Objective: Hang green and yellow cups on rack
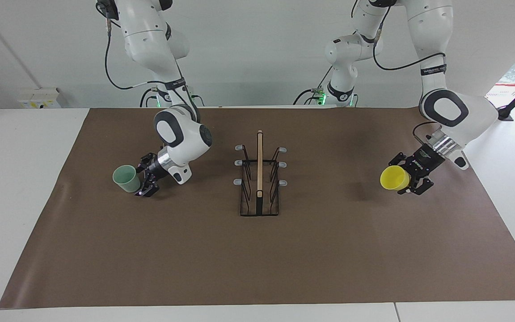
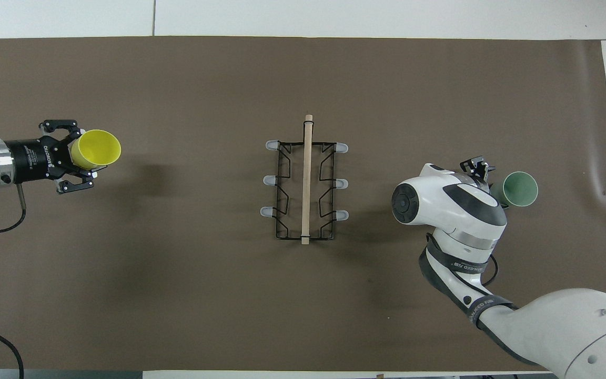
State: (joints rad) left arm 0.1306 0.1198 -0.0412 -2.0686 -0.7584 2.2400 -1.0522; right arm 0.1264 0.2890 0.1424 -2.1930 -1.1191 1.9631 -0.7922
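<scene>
The black wire rack with a long light-wood top bar is seen standing in the middle of the brown mat on the tabletop. Six grey-tipped prongs are seen on it, three on each side, and nothing is hung on them.

The small bright yellow plastic cup is gripped by the left end effector. This cup is tipped on its side, with its open mouth turned toward the rack. It is held up over the mat at the left arm's end of the tabletop, well apart from the rack.

The small pale green plastic cup is at the open jaws of the right end effector. It is upright, with its mouth facing up. It is found at the right arm's end of the tabletop. Whether it is touching the mat cannot be told.
</scene>
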